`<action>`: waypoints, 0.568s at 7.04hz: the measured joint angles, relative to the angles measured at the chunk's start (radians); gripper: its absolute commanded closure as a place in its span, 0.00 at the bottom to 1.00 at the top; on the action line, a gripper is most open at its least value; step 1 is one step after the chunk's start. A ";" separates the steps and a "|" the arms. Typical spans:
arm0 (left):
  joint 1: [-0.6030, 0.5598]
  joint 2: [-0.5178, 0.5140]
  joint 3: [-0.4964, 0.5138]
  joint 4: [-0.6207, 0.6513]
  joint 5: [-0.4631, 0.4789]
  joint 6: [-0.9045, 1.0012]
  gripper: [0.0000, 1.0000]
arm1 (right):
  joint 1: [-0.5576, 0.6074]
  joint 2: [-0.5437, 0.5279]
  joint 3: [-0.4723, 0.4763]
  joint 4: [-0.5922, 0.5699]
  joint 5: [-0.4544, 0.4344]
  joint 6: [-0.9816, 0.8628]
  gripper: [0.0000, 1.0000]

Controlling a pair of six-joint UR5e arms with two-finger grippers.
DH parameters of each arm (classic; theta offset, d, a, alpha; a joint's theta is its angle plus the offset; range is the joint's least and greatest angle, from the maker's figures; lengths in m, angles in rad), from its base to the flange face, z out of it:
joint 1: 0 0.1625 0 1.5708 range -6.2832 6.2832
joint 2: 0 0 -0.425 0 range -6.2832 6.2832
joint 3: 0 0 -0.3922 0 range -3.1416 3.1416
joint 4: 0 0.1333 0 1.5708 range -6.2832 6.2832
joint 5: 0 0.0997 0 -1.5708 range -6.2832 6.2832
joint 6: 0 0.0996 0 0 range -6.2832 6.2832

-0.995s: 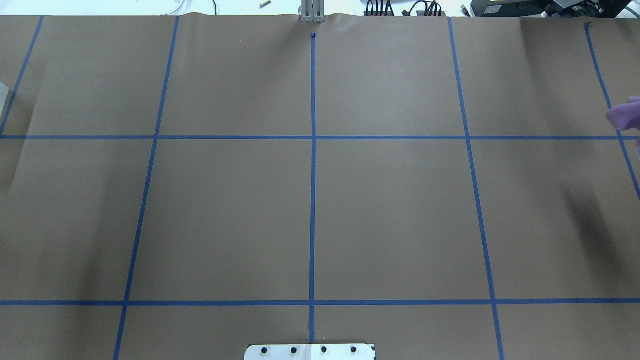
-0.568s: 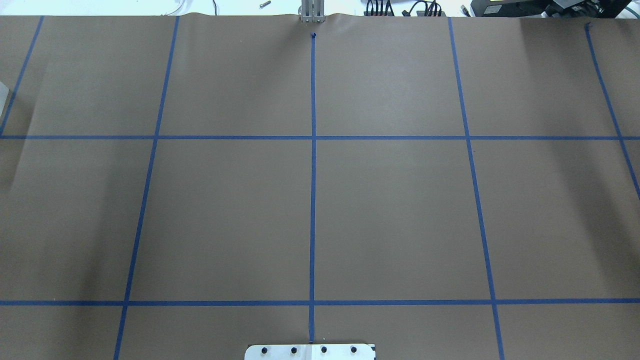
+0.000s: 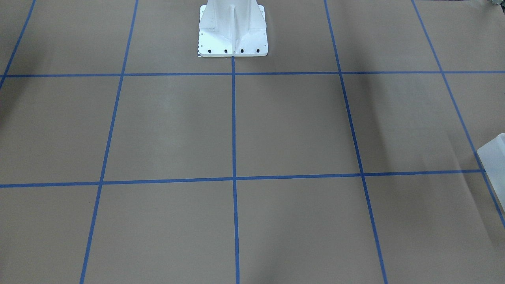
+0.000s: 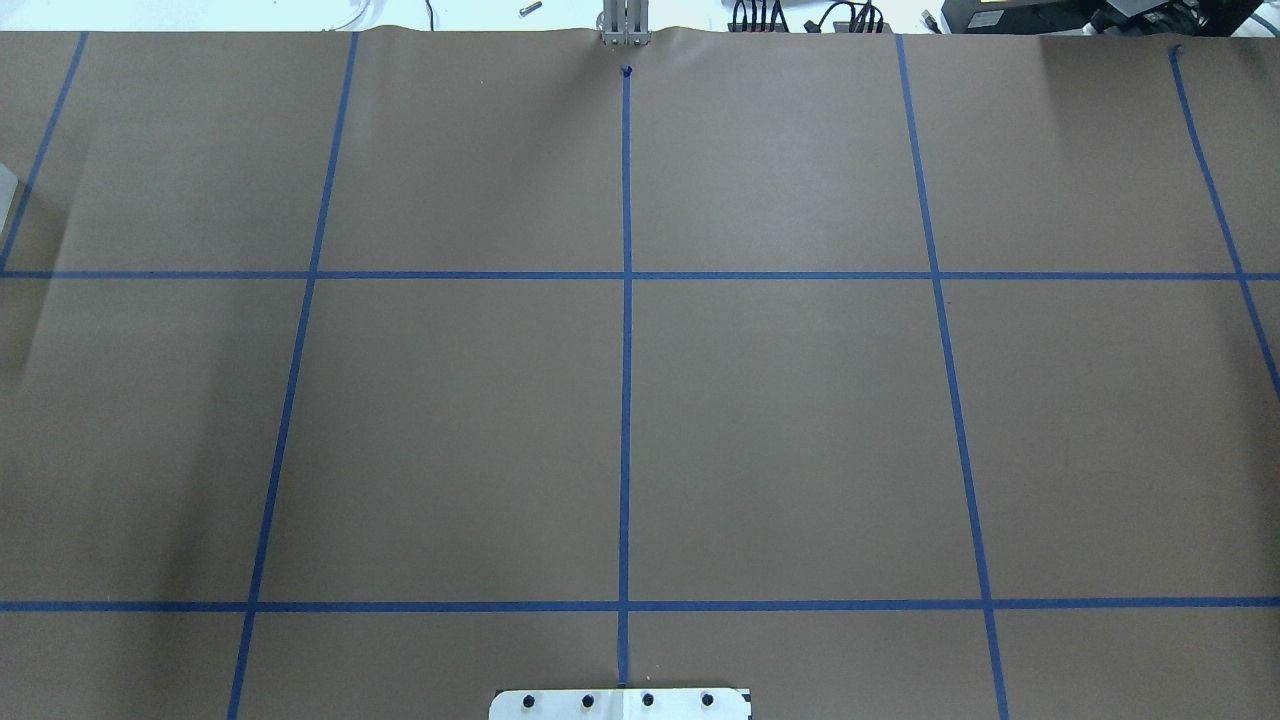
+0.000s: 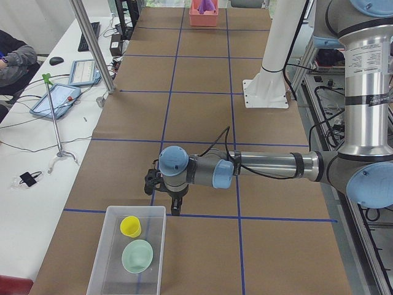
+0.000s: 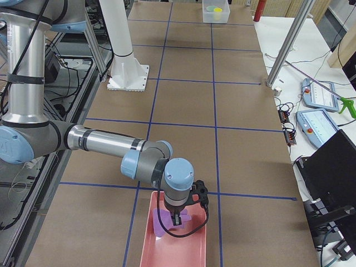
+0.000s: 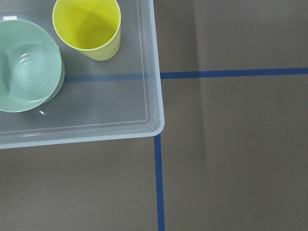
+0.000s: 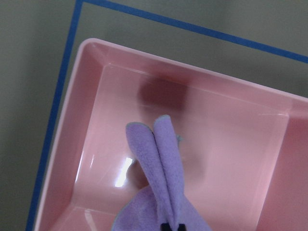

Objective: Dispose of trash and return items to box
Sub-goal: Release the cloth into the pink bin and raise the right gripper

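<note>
Shows the left arm extended from the side frame, apart from the white bolted robot base [image 5: 265, 92], forearm level and low over the brown paper. Sets the left gripper [image 5: 175, 208] pointing down just beside a corner of the large translucent white plastic box [image 5: 101, 258], well apart from the base. Finds a yellow plastic cup [image 7: 89, 26] and a pale green bowl [image 7: 26, 65] side by side inside that box. Cannot tell the left fingers' spacing. Shows the right arm likewise low, far from the base on the opposite side, with the right gripper [image 6: 176, 218] pinched on a purple plush toy [image 8: 154, 159] above a pink rectangular plastic tray [image 8: 86, 120].
</note>
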State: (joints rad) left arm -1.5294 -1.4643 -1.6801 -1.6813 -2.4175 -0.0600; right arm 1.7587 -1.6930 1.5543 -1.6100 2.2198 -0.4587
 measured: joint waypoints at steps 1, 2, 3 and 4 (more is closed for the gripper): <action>0.000 0.001 -0.001 0.000 0.000 0.000 0.01 | -0.025 0.004 -0.036 0.072 0.003 0.081 1.00; 0.000 0.003 0.000 0.000 0.000 0.000 0.01 | -0.042 0.007 -0.053 0.100 0.006 0.125 0.18; 0.000 0.006 0.003 0.001 0.001 0.000 0.01 | -0.051 0.008 -0.059 0.111 0.011 0.143 0.00; 0.000 0.008 0.011 0.003 0.002 0.000 0.01 | -0.061 0.012 -0.057 0.115 0.022 0.149 0.00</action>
State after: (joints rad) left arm -1.5294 -1.4565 -1.6689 -1.6778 -2.4156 -0.0598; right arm 1.6979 -1.6809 1.4971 -1.4949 2.2413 -0.3092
